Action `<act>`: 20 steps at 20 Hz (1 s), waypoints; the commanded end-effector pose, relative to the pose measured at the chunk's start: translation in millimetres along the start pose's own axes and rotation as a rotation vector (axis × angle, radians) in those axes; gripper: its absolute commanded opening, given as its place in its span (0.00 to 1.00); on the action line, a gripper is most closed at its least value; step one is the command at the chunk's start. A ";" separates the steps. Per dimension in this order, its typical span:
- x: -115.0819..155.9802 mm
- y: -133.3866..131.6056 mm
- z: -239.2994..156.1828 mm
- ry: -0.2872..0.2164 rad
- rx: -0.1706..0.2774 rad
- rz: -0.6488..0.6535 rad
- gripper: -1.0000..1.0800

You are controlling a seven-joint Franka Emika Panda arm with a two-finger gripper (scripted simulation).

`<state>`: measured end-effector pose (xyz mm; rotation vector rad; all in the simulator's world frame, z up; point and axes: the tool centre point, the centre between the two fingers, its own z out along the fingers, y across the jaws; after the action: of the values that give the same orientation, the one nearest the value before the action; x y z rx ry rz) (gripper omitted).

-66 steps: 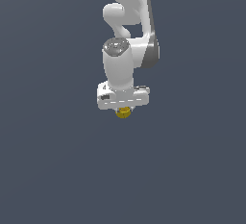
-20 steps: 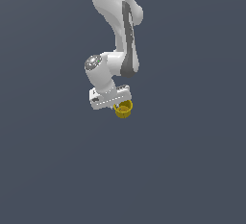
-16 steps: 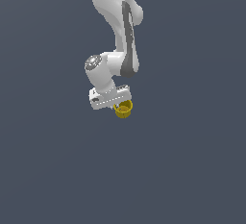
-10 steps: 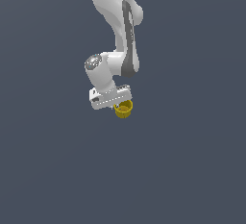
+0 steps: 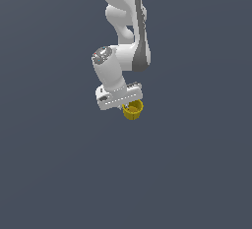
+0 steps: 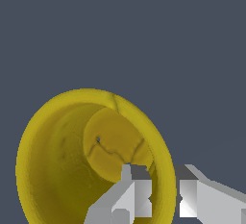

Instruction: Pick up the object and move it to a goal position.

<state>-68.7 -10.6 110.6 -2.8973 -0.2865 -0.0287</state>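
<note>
Item: yellow cup (image 5: 133,110), rim wall pinched between the gripper (image 6: 163,189) fingers, one inside and one outside, hanging under the white gripper bar (image 5: 119,96). You should carry it steadily; a wall pinch looks prone to pivoting. Surroundings: plain grey-blue backdrop, no surface or goal marker discernible.

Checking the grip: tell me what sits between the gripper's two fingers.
In the wrist view, the yellow cup's wall sits between the fingers of the gripper: one inside the cup, one outside. Nothing else lies there.
</note>
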 end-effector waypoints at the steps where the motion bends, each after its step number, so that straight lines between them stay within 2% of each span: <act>1: 12.4 -16.0 -16.8 0.002 -0.002 -0.001 0.00; 12: 71.8 -92.5 -93.4 0.003 -0.002 -0.001 0.00; 20: 97.3 -121.8 -123.0 0.003 -0.001 -0.001 0.00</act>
<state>-0.1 92.5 255.2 -2.8975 -0.2892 -0.0312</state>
